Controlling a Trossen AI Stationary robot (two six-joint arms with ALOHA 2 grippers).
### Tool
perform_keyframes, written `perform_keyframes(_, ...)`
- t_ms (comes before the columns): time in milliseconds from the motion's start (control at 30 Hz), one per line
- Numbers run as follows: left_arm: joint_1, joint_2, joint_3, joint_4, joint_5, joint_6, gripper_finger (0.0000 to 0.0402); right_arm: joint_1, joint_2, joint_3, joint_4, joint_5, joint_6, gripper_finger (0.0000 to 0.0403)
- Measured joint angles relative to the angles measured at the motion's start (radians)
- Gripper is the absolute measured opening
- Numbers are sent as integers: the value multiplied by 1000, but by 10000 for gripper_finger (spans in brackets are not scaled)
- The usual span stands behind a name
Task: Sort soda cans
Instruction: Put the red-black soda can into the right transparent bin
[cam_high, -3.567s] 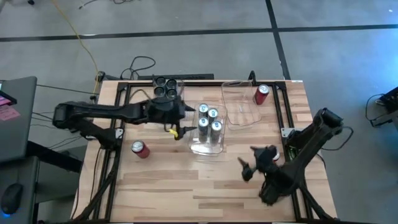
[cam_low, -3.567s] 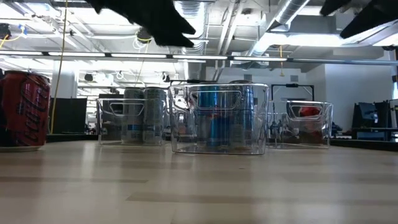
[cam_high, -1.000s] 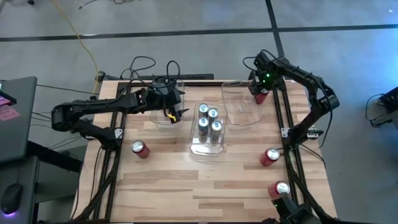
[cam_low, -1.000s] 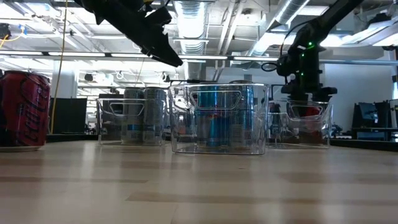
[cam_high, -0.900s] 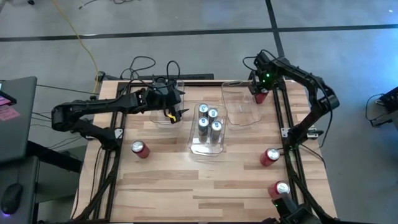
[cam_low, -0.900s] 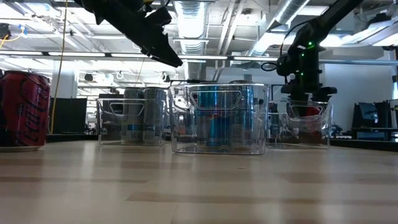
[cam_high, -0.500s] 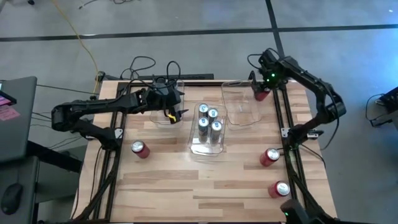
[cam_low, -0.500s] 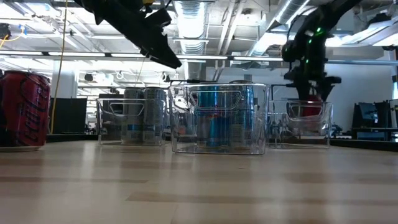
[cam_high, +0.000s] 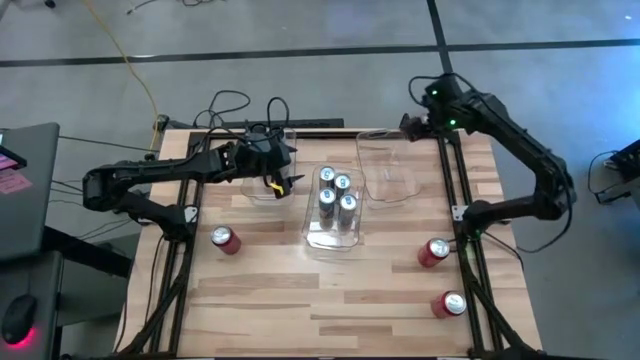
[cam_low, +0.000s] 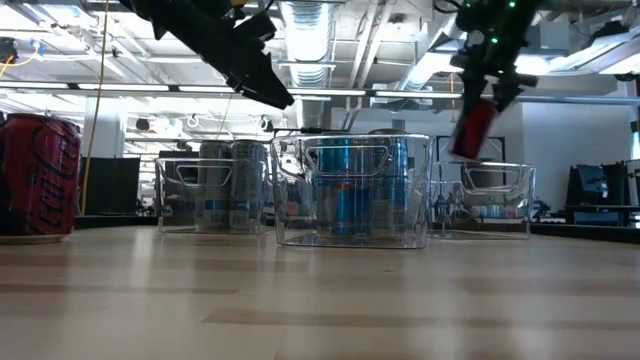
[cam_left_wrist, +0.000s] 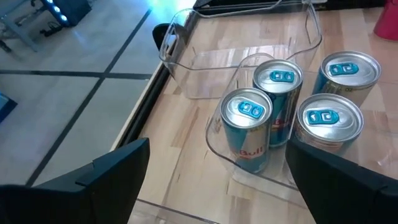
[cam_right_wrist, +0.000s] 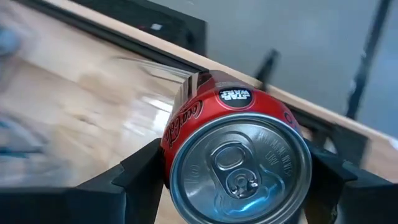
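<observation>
Gripping a red soda can (cam_right_wrist: 239, 155) between its fingers, our right gripper (cam_high: 418, 124) is hovering above the table's (cam_high: 270, 290) far right corner, over the far end of the right-hand clear bin (cam_high: 385, 165), which is looking empty from above. In the low view the can (cam_low: 473, 127) is hanging tilted, clear of that bin's rim (cam_low: 497, 200). We are keeping our left gripper (cam_high: 283, 180) over the left bin (cam_high: 262, 185) near the far edge, fingers spread wide and holding nothing; grey cans (cam_low: 215, 187) are showing inside that bin only from table height, the arm hiding them from above. The middle bin (cam_high: 333, 232) is holding four silver-blue cans (cam_high: 335, 195), and the left wrist view is showing their blue tabs (cam_left_wrist: 283, 76) close up. Three more red cans are standing on the bare table: one (cam_high: 225, 239) toward the left edge, two (cam_high: 434, 252) (cam_high: 450, 303) along the right edge. Only the left-edge can (cam_low: 38, 175) is appearing in the low view
</observation>
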Motion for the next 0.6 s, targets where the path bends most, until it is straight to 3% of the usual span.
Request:
perform_keyframes(267,0,0,0,-31,0,-70,372,159,118,0,129,21,-14,292)
perform_keyframes(600,0,0,0,-28,0,-109,372,228,322,0,183,39,-18,292)
